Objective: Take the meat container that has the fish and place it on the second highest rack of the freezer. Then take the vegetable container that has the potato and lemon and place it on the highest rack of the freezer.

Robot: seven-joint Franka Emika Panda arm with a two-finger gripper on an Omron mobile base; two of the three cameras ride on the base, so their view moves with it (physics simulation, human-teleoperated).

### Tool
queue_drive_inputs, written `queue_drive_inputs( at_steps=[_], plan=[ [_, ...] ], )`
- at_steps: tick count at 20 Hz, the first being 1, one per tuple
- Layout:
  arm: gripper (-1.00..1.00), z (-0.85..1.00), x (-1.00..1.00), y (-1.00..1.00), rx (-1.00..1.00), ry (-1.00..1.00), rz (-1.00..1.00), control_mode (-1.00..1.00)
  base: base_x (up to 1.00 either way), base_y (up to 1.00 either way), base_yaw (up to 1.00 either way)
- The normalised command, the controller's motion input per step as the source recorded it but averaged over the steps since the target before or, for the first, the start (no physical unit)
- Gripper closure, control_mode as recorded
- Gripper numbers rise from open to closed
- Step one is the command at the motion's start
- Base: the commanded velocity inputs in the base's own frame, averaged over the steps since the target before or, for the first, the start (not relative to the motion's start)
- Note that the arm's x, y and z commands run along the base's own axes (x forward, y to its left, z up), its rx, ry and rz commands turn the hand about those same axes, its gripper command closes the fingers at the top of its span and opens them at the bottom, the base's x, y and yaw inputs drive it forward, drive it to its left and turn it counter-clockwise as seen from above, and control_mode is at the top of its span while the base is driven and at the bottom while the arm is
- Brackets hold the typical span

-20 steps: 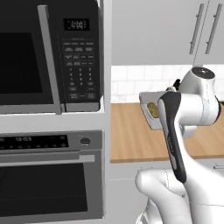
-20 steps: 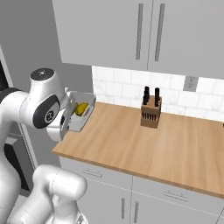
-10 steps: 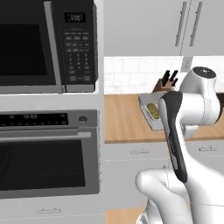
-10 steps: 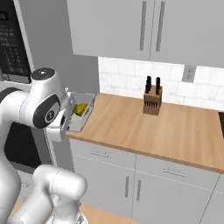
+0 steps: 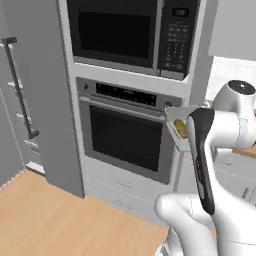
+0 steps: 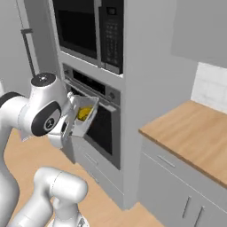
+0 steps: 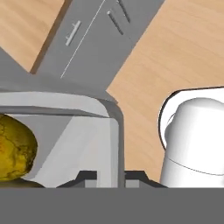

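Note:
My gripper is shut on the wall of the grey vegetable container, one dark tip on each side of the rim. The container hangs tilted in the air in front of the oven, and the yellow lemon lies inside it. In the left base view the container peeks out from behind my arm. A mottled yellow-brown rounded item rests in it; I cannot tell whether it is the lemon or the potato. The grey freezer with its black bar handle stands open at the left. The fish is out of view, and only the edges of the racks show.
A black microwave sits above a black wall oven straight ahead. A wooden counter over grey cabinets lies to the right. Wooden floor stretches in front of the freezer.
The whole picture has swung from the counter with the knife block to the oven stack and the freezer, so the base has moved. The container stays in my gripper.

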Motion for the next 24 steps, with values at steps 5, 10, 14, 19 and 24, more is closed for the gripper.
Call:
queue_drive_inputs(
  at_steps=[5,10,14,19,24],
  plan=[
    [1.00,0.00,0.00,0.00,0.00,0.00,0.00,1.00,-0.06,0.00,0.99],
    [1.00,0.00,0.00,0.00,0.00,0.00,0.00,1.00,0.42,0.26,0.46],
    [1.00,0.00,0.00,0.00,0.00,0.00,0.00,1.00,0.81,0.62,0.08],
    [1.00,0.00,0.00,0.00,0.00,0.00,0.00,1.00,0.83,0.54,0.01],
    [1.00,0.00,0.00,0.00,0.00,0.00,0.00,1.00,0.74,0.50,0.00]
  ],
)
